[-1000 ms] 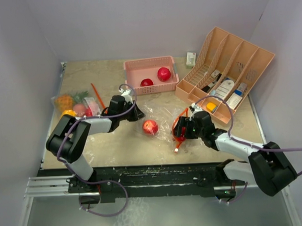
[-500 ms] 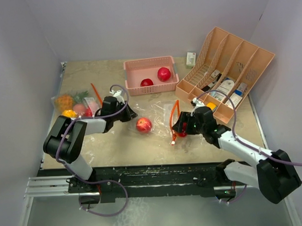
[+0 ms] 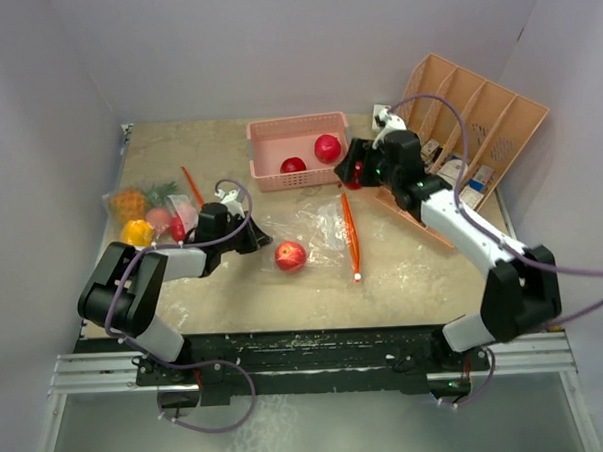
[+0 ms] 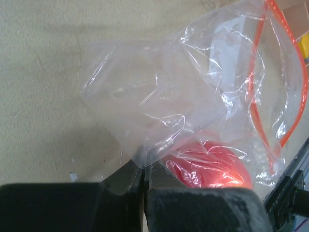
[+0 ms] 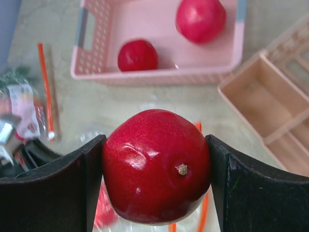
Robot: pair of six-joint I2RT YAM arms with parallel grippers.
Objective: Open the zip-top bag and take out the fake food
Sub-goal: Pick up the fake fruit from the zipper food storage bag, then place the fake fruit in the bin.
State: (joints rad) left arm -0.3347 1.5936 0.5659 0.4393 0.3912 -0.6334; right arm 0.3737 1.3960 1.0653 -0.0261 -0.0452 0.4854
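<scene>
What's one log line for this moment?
left claw: pinching clear plastic zip-top bag | right claw: holding red round fruit near pink basket

Two white-shelled arms (image 3: pixel 462 224) with black joints, looping lilac cables (image 3: pixel 425 96), matte black claw fingers (image 5: pixel 48 193)

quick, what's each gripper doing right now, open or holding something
left gripper: closed, pinching a corner of the zip-top bag
right gripper: closed on a red fruit
</scene>
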